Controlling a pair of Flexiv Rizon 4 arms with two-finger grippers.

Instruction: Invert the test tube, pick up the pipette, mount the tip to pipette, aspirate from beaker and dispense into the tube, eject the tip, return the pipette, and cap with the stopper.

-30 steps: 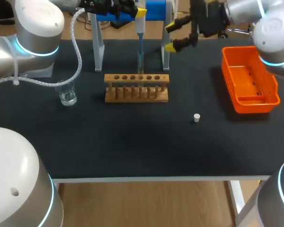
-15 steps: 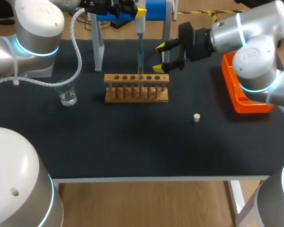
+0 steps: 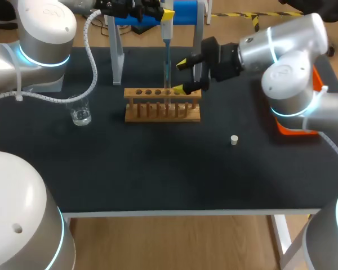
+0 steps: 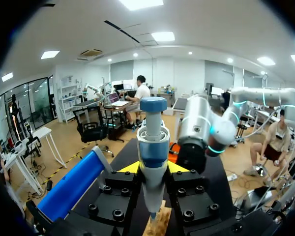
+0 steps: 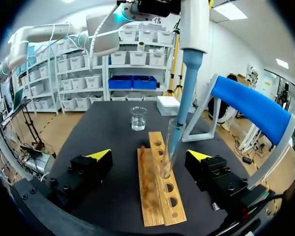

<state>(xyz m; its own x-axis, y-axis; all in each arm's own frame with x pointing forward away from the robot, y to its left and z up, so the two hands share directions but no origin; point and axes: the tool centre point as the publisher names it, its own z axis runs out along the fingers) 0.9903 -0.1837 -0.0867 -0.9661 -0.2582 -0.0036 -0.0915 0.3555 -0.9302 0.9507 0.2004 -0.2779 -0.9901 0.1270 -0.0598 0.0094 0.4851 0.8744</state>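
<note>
Since a second ago my right arm has brought the right gripper (image 3: 182, 76) down over the wooden rack (image 3: 162, 106), toward its right end; nothing else has shifted. Its black fingers with yellow tips stand spread wide, one on each side of the rack, touching nothing. The left gripper (image 4: 153, 168) is pinched on the white and blue plastic pipette (image 3: 167, 35), upright above the rack, its slim tip down inside the clear test tube (image 5: 170, 147) that stands in one of the rack's holes. The rack is a pale wood block with a row of round holes. Left of the rack, well apart, sits the clear beaker (image 3: 79, 111). The small white stopper (image 3: 234, 139) lies on my side of the rack, off to the right, on open matte black table (image 3: 158, 174). Behind the rack a white-legged stand (image 3: 198, 53) with a blue padded bar crowds the space. Most of the bin is hidden behind my right arm, and I cannot tell how full the tube is.
</note>
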